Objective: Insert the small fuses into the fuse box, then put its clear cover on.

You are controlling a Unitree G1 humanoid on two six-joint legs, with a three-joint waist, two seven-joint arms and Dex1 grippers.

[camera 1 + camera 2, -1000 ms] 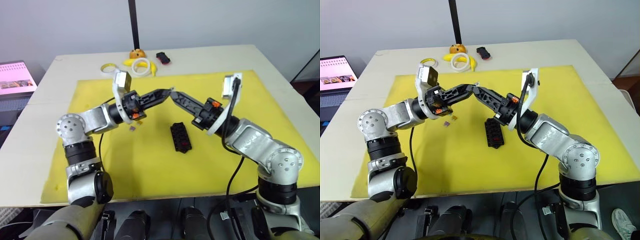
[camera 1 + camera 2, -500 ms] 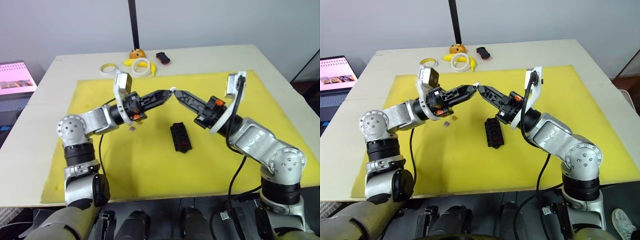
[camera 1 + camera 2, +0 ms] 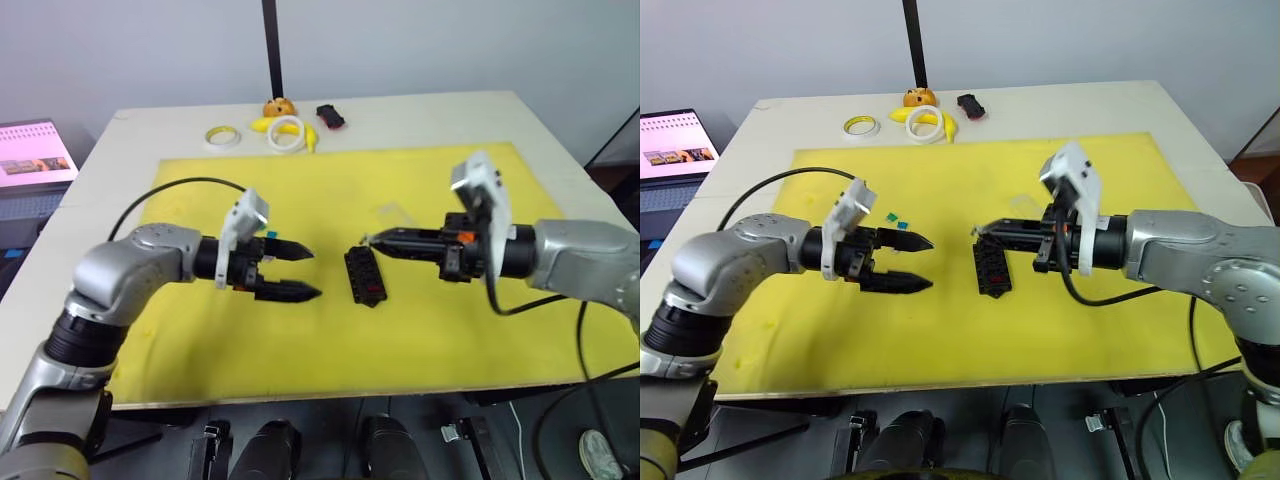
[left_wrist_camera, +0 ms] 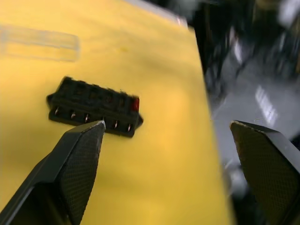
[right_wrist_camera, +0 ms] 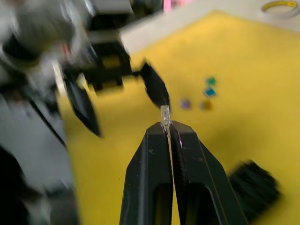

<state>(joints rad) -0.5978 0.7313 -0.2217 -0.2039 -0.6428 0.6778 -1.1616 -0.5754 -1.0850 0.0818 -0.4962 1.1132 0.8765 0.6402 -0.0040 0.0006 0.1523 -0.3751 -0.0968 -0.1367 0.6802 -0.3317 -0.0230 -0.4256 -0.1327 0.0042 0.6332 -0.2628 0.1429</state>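
Observation:
The black fuse box (image 3: 363, 275) lies mid-mat with one red fuse (image 4: 135, 103) seated at its near end. My right gripper (image 3: 368, 240) is shut on a small pale fuse (image 5: 165, 114), its tip just above the box's far end. To the box's left, my left gripper (image 3: 312, 273) hangs open with nothing between its fingers (image 4: 79, 159). Loose small fuses (image 5: 209, 92) in teal, purple and orange lie on the mat behind the left gripper. The clear cover (image 4: 40, 43) rests flat on the mat beyond the box.
The yellow mat (image 3: 300, 340) covers most of the table. At the back edge lie two white tape rings (image 3: 286, 134), a banana (image 3: 306, 136), an orange object (image 3: 277, 106) and a black-and-red object (image 3: 329, 116), beside a black pole. A laptop (image 3: 35, 160) sits off the left.
The two grippers met tip to tip over the mat; now the left has opened and drawn back left, while the right, shut on the fuse, has come down over the fuse box.

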